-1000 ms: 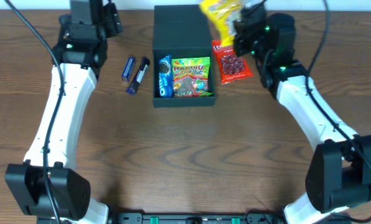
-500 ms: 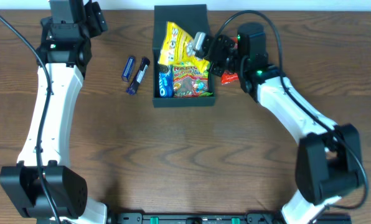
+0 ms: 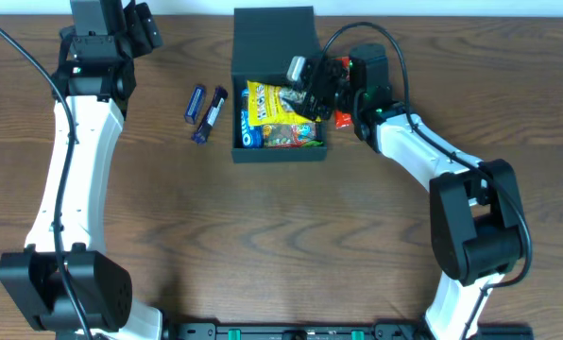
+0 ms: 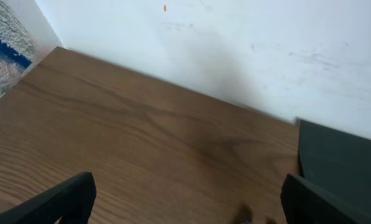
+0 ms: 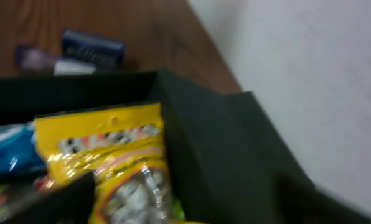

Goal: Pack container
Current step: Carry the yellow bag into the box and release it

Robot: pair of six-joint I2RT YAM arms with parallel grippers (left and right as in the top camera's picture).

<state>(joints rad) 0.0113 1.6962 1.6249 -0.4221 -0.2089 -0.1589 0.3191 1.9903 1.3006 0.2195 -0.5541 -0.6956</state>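
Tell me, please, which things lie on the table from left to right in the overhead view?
blue packet → dark packet → container → red packet, partly hidden under the right arm.

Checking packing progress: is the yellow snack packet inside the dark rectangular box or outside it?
Inside: the yellow snack packet lies within the dark matte rectangular box's walls, beside a blue packet.

Pkts in container, bars left
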